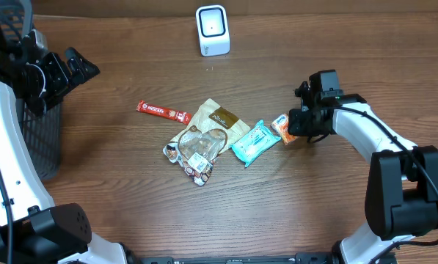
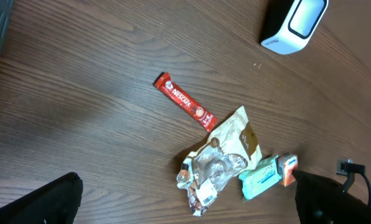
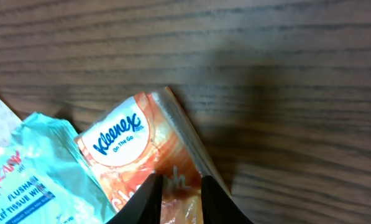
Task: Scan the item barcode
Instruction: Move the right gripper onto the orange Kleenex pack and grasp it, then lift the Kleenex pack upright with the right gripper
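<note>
Right wrist: Kleenex pack (image 3: 126,146) lies under opening right claw (image 3: 177,191).

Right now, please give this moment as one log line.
right gripper: opening over Kleenex | left gripper: open | scanner: away from Kleenex | scan: pending

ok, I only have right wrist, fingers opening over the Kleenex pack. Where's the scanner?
Observer: The scanner stands at the table's far edge, to the robot's left of the right hand and the Kleenex pack.
Operator: Left hand busy?
Observer: No, the left hand is open and empty, near the black basket.
Operator: What else is lying out?
Observer: A Nescafe stick and a crumpled snack bag, past the teal wipes pack.
</note>
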